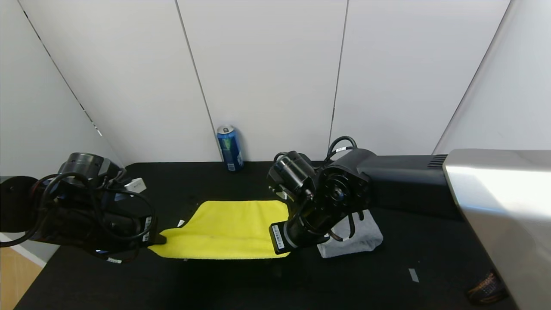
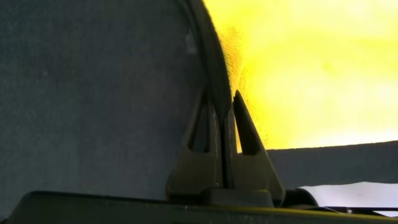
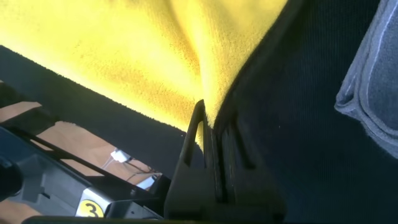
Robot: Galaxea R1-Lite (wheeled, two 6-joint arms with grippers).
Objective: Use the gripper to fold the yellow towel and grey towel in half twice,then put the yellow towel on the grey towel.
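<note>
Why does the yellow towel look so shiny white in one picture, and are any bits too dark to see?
Left wrist view: the yellow towel glares almost white near its middle. Right wrist view: the right gripper is a dark silhouette against bright cloth. Head view: light is even, but the black table swallows shadows.

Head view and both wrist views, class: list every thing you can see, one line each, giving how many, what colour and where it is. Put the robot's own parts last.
yellow towel: one, bright yellow, near edge lifted off the table between the two arms, held at both ends.
grey towel: one, grey, folded, on the table beside the yellow towel on the robot's right, partly behind the right arm.
can: one, blue, upright at the table's far edge by the wall.
table: one, black top.
right arm part: one, silver, at the robot's far right.
left gripper: one, black, fingers shut on the yellow towel's left edge.
right gripper: one, black, fingers shut on the yellow towel's right edge.
</note>
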